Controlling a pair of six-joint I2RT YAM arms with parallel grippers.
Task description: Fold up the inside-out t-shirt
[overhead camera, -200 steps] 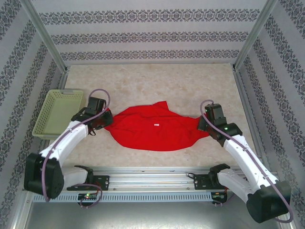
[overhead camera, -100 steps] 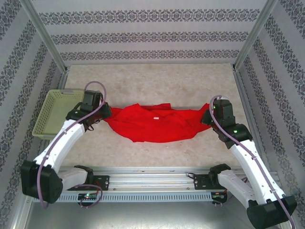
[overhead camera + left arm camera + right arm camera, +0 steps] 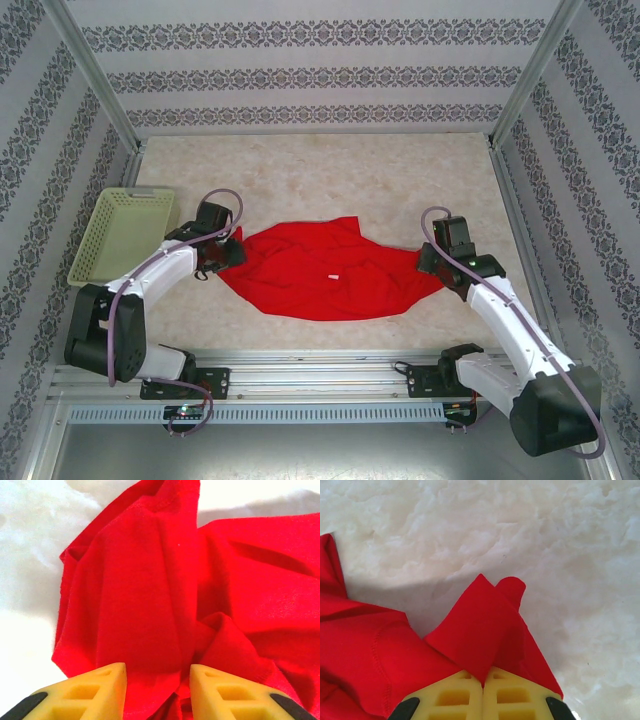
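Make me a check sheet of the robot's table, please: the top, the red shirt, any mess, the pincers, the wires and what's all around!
Surface: pale marbled table, flat and dry-looking.
Job's things: red t-shirt lies rumpled between the arms, small white tag on top.
Clutter: pale green basket at the left edge, apart from the shirt.
Grippers: left pincer open, cloth between its fingers; right pincer shut on a shirt corner.
Cables: a purple cable loops above each wrist.
Surroundings: patterned walls, metal frame posts.
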